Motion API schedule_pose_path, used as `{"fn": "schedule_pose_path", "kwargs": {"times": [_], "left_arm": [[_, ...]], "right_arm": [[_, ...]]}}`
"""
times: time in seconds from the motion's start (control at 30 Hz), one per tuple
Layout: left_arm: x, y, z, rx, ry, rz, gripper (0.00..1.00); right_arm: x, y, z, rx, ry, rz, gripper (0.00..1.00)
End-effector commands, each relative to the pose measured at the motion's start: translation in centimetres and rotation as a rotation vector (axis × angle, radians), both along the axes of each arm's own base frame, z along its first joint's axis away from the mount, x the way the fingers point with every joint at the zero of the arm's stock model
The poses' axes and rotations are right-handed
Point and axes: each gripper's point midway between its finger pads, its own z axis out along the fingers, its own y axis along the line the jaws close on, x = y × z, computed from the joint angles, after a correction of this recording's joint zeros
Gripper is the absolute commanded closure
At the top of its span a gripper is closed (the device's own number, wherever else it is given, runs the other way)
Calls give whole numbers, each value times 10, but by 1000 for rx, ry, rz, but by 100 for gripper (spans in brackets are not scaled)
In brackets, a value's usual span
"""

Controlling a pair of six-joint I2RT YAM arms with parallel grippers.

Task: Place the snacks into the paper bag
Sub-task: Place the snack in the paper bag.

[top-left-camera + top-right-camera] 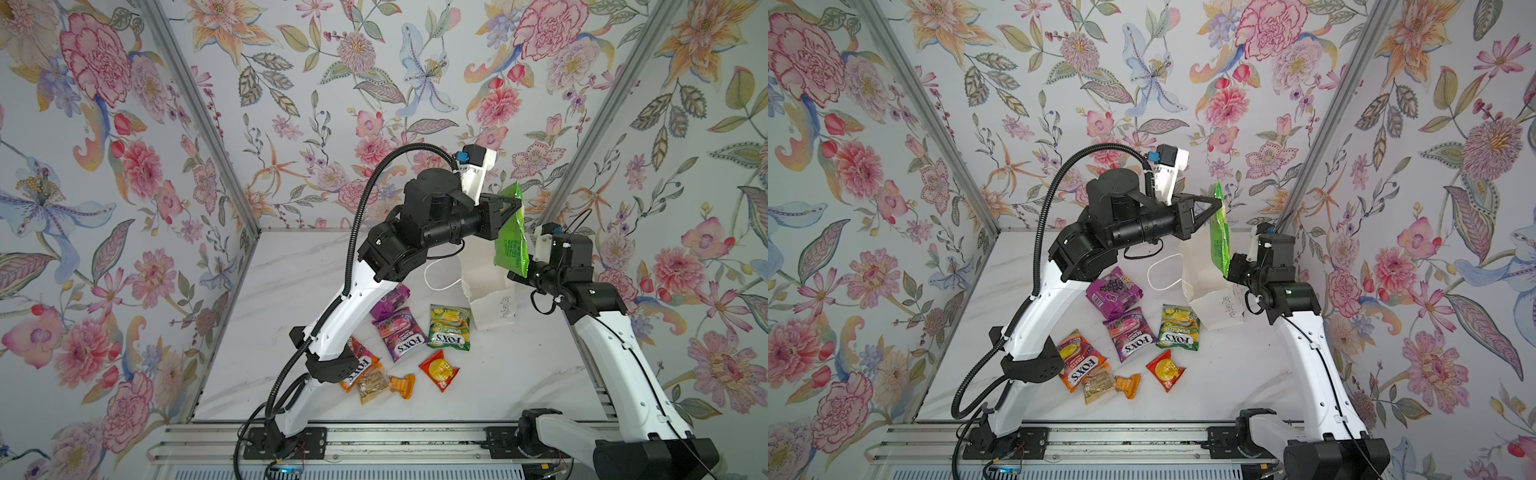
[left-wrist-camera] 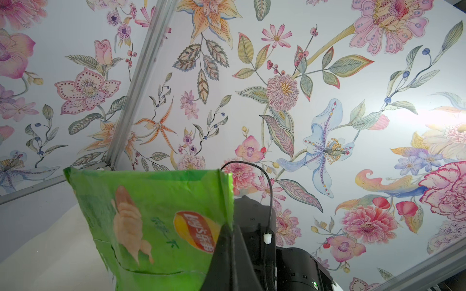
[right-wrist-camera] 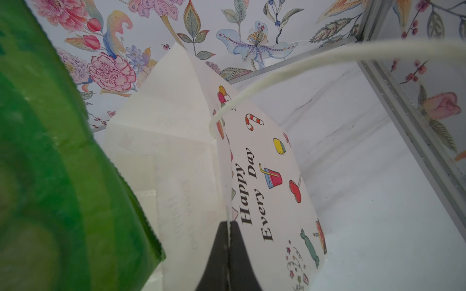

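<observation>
Beside my right claw [image 3: 228, 224], which pinches a wall of the paper bag [image 3: 273, 156], my left claw [image 2: 227, 228] grasps the green Lay's chips bag [image 2: 156, 201].

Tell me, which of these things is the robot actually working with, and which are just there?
Part of the job: green chips bag, paper bag, purple grape pack, purple FOX'S bag, green FOX'S bag, orange FOX'S bag, red-orange sachet, two small wrapped bars.

Just there: floral walls, metal frame posts, black cable hose, marble tabletop.
</observation>
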Motion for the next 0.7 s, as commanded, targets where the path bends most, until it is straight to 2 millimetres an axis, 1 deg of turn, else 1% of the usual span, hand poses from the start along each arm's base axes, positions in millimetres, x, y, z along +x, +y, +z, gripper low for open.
{"fn": "schedule_pose_path", "kwargs": {"times": [0.0,0.1,0.23,0.37,0.5,0.67], "left_arm": [[-24,8,30,-69,-38,-42,100],[-25,0,15,-30,-15,-39,100],[-22,-5,-4,30,11,-13,100],[-14,-10,-23,79,42,14,100],[-8,-17,-38,106,57,18,100],[6,-24,-63,155,94,34,100]], "right_arm": [[2,0,5,-8,-26,-7,100],[2,-1,6,-6,-28,-10,100],[2,-2,6,-10,-29,-14,100],[1,-3,5,-9,-26,-17,100],[0,-3,4,-8,-25,-17,100],[-1,-3,3,-10,-25,-18,100]]}}
